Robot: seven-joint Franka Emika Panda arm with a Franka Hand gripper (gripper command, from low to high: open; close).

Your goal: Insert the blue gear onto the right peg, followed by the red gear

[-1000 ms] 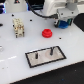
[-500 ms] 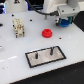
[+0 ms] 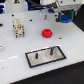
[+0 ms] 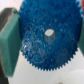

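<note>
Presently the claw (image 3: 65, 16) is clenched on the blue gear (image 4: 47, 36), apparently held above the surface (image 3: 20, 50) at 2 o'clock from the red gear (image 3: 47, 33). The right peg (image 3: 51, 51) stands on the plate (image 3: 60, 58) at 6 o'clock.

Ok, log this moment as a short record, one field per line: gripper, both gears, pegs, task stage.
gripper: gripper at the back of the table, on the exterior view's right, shut on the blue gear
blue gear: blue gear held between the fingers, off the plate
red gear: red gear lying on the white table
pegs: two upright on the grey plate; right peg bare
task stage: neither gear inserted yet
</note>
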